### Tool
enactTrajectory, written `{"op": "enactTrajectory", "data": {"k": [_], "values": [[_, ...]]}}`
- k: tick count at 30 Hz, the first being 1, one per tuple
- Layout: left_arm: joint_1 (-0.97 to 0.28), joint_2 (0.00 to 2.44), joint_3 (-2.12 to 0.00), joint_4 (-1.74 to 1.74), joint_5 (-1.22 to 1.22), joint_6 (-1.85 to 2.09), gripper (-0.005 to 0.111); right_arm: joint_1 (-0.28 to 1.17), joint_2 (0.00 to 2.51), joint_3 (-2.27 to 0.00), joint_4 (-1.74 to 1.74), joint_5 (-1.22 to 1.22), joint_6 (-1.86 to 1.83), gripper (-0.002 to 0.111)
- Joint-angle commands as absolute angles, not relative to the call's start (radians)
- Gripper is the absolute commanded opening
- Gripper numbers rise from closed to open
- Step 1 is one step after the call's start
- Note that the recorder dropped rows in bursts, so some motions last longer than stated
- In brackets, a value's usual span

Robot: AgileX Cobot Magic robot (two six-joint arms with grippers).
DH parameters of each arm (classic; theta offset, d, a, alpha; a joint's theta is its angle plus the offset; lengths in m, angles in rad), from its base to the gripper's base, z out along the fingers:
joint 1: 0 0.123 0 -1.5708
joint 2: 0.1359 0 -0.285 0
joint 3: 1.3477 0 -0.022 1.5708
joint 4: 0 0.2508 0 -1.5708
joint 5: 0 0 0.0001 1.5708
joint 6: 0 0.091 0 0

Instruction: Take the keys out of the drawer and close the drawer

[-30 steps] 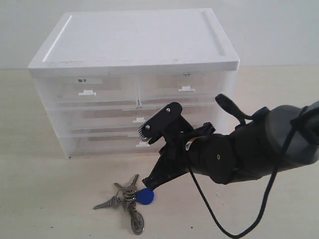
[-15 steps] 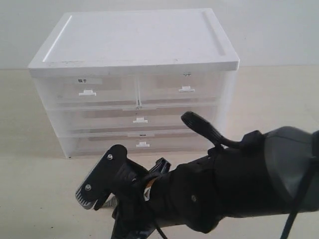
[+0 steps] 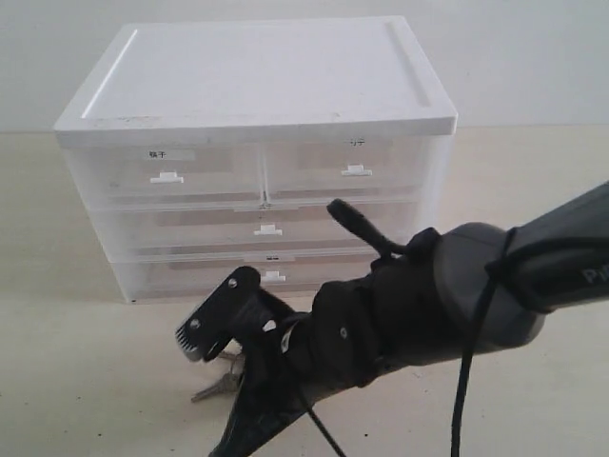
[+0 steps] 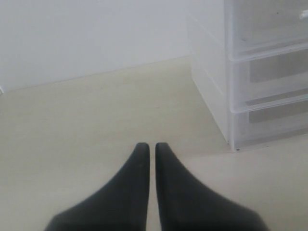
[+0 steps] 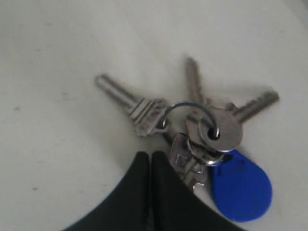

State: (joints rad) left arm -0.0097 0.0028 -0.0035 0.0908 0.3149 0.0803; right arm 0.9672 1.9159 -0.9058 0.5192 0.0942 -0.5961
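Note:
The keys (image 5: 192, 126) lie spread flat on the pale table, their blue fob (image 5: 240, 186) at one end of the ring. My right gripper (image 5: 147, 157) is shut and empty, its tips just beside the nearest key. In the exterior view the right gripper (image 3: 231, 444) points down at the keys and covers most of the bunch; only one key tip (image 3: 213, 387) shows. The drawer cabinet (image 3: 257, 86) stands behind, with every drawer front flush, including the bottom drawer (image 3: 274, 276). My left gripper (image 4: 148, 147) is shut on nothing, hovering over bare table beside the cabinet (image 4: 260, 72).
The right arm's thick black body (image 3: 447, 295) and its cable (image 3: 466, 381) fill the lower right of the exterior view, in front of the cabinet. A pale wall rises behind the table.
The right arm swung down and left from the drawer fronts to over the keys, hiding most of them. The keys stayed on the table.

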Motion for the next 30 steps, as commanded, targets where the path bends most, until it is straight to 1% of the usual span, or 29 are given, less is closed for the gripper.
{"op": "enactTrajectory", "data": {"k": [1, 3, 8, 11, 15, 21, 27, 30], "values": [[-0.005, 0.0, 0.0, 0.091, 0.315, 0.068, 0.004, 0.885, 1.931, -0.91, 0.518, 0.07, -0.593, 0.0], [-0.005, 0.0, 0.0, 0.091, 0.315, 0.068, 0.004, 0.86, 1.931, -0.91, 0.516, 0.044, -0.593, 0.0], [-0.005, 0.0, 0.0, 0.091, 0.315, 0.069, 0.004, 0.859, 1.926, -0.91, 0.514, 0.034, -0.597, 0.0], [-0.005, 0.0, 0.0, 0.091, 0.315, 0.071, 0.004, 0.859, 1.849, -0.91, 0.514, 0.117, -0.616, 0.0], [-0.005, 0.0, 0.0, 0.091, 0.315, 0.071, 0.004, 0.859, 1.641, -0.91, 0.493, 0.245, -0.629, 0.0], [-0.005, 0.0, 0.0, 0.091, 0.315, 0.071, 0.004, 0.859, 1.246, -0.908, 0.467, 0.5, -0.607, 0.0], [-0.005, 0.0, 0.0, 0.091, 0.315, 0.071, 0.004, 0.859, 0.879, -0.908, 0.204, 0.613, -0.271, 0.0], [-0.005, 0.0, 0.0, 0.091, 0.315, 0.071, 0.004, 0.859, 0.745, -0.908, 0.159, 0.66, -0.203, 0.0]]}}
